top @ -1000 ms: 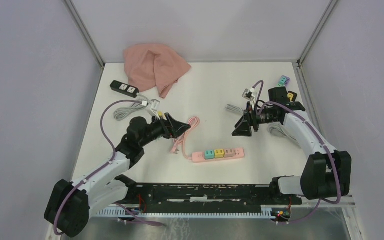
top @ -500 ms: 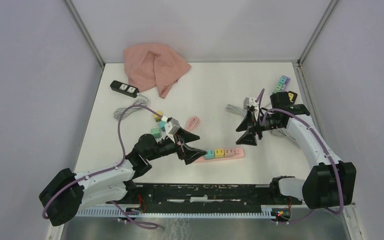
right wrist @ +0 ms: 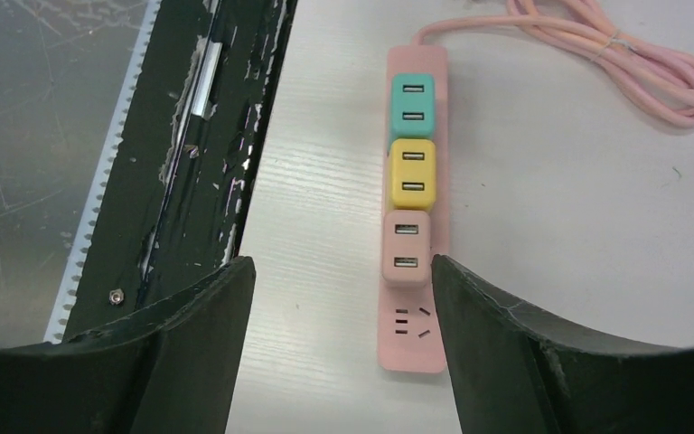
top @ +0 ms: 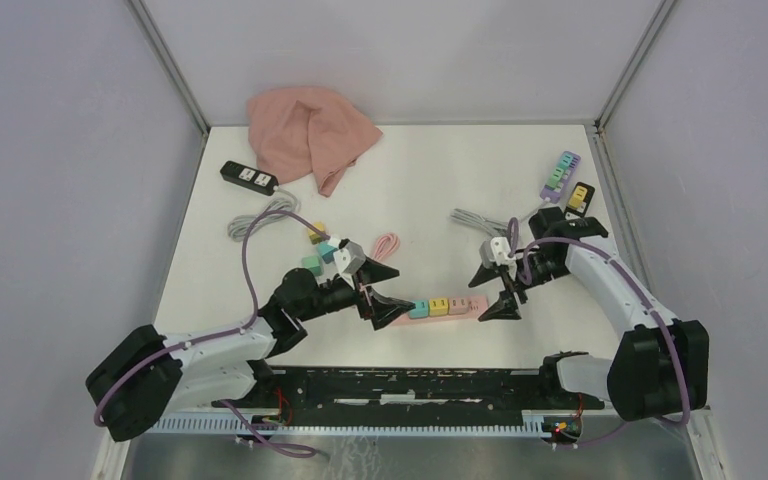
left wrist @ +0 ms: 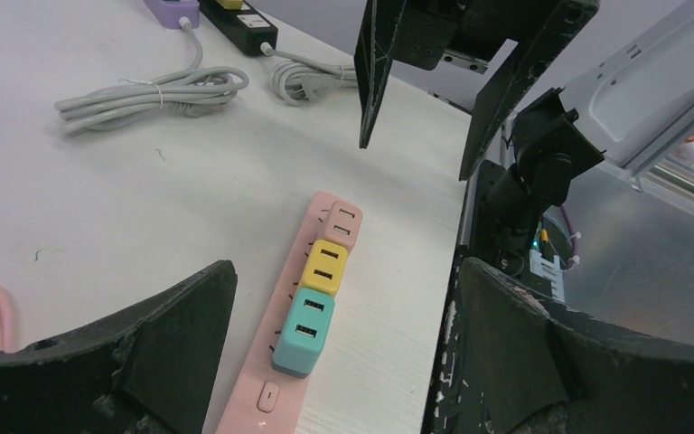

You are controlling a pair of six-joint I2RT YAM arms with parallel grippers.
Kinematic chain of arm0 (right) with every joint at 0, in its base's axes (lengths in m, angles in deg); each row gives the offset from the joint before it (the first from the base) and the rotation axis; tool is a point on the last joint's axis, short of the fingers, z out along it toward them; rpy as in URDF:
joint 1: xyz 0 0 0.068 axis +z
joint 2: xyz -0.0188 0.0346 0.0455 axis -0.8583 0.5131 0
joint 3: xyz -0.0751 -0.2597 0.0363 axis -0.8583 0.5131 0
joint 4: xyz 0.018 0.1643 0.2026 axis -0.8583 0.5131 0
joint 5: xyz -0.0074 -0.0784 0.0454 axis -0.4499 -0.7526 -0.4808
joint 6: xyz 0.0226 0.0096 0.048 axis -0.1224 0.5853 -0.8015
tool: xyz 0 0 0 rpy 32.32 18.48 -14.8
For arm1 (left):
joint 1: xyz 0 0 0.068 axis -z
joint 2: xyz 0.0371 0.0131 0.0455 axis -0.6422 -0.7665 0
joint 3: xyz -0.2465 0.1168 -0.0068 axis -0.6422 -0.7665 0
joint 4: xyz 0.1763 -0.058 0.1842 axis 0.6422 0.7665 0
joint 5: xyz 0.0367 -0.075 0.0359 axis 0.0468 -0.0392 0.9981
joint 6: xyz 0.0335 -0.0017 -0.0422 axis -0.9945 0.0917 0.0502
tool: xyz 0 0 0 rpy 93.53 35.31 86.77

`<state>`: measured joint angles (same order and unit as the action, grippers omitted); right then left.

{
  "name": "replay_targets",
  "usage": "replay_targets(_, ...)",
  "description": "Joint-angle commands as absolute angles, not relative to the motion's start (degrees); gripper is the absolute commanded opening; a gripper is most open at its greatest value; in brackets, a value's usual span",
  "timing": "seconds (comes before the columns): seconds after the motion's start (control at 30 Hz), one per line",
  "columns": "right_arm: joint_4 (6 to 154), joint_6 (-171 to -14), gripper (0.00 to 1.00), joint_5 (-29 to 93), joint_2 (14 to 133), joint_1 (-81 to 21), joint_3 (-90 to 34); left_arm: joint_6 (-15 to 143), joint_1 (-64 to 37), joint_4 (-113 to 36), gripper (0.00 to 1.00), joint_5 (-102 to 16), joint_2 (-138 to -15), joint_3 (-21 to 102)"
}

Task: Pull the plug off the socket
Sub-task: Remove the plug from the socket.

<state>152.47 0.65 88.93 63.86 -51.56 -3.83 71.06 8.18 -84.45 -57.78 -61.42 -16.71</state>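
While the left claw (top: 390, 291) gapes at its widest and the right claw (top: 486, 297) stands partly open, neither holding anything, both hover over the long pink plastic power strip (right wrist: 411, 348) lying near the front of the white table (top: 420, 190). A clean pull likely means one claw pinning the strip's bare end while the other pinches a plug's sides and lifts straight up. One strip carries three cube-shaped plastic plugs: teal plug (right wrist: 412, 104), yellow plug (right wrist: 412, 174), pink plug (right wrist: 407, 249).
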Motion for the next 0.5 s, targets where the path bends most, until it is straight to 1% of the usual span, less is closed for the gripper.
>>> replay_targets(0.0, 145.83, -1.49, 0.77, 84.17, 62.24, -47.49, -1.75, 66.47, 8.45, -89.75, 0.99, -59.63, -63.25, -16.05)
replay_targets(0.27, 128.88, -18.05, 0.7, 70.84, 63.17, -38.08, 1.85, 67.07, 8.55, -95.13, 0.99, -59.75, -66.09, -17.64)
replay_targets(0.47, 125.31, -21.33, 0.65, 67.34, 64.76, -34.3, 2.15, 62.04, 11.31, -99.47, 1.0, -58.3, -67.81, -19.26)
